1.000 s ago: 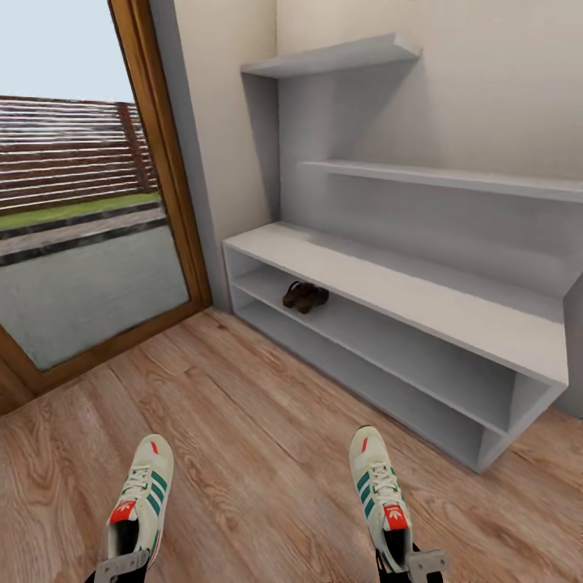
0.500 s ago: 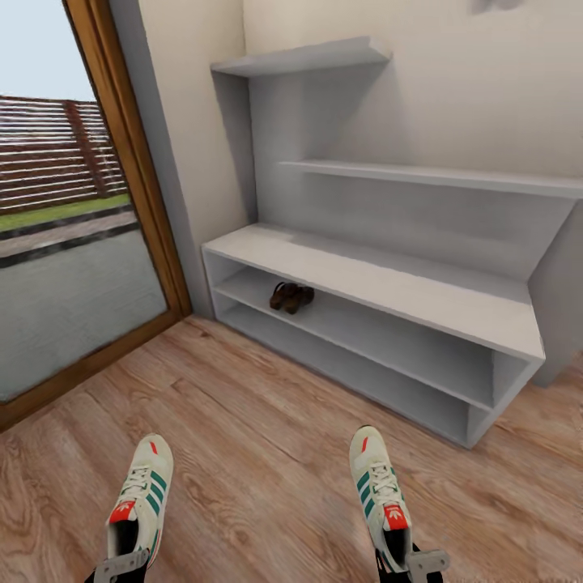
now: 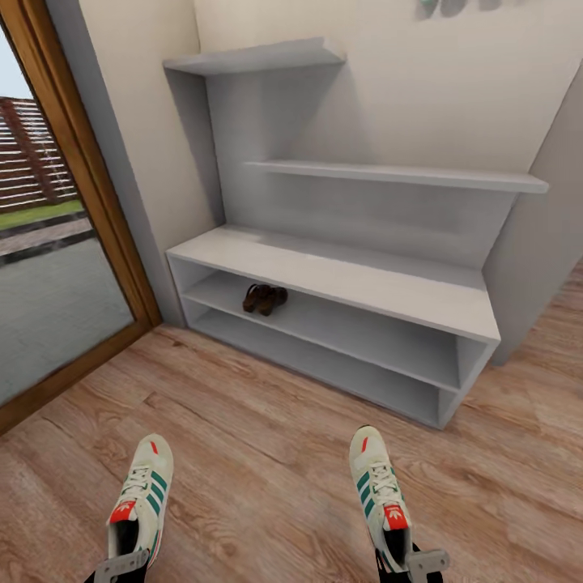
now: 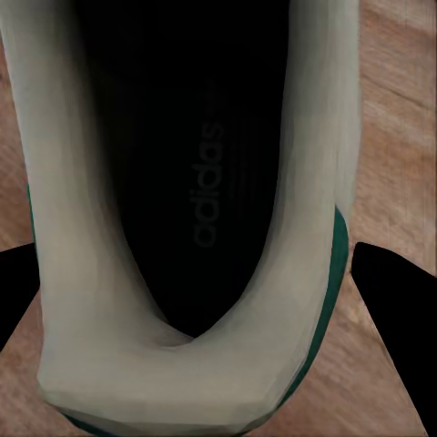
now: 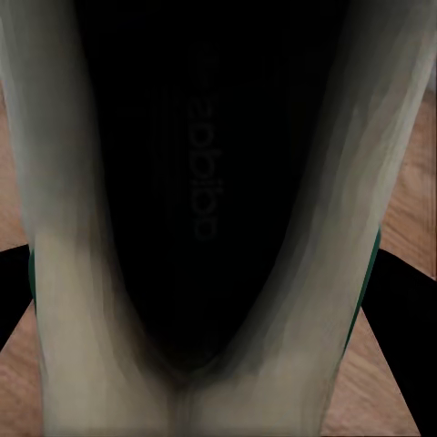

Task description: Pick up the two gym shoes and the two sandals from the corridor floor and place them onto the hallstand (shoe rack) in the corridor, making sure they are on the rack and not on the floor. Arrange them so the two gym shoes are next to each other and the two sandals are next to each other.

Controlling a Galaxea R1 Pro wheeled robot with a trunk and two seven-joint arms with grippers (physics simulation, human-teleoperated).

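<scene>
Sneakers, one per arm, sit at the lower edge of the head view: the left sneaker (image 3: 139, 502) in the left gripper (image 3: 121, 564), the right sneaker (image 3: 379, 495) in the right gripper (image 3: 414, 562), toes pointing ahead. Each wrist view looks down into a shoe's dark opening, with black fingers (image 4: 391, 300) flanking the heel on both sides, so each gripper appears clamped on its shoe's heel. Both shoes hang over the wood floor (image 3: 259, 453), well apart from each other.

Ahead stands the grey rack (image 3: 340, 279), near a glass door (image 3: 48, 267). Both sandals (image 3: 264, 297) lie together on its upper inner shelf, near the left end, so that half looks finished. Remaining, by the look of it: carry both sneakers to the rack and set them side by side.
</scene>
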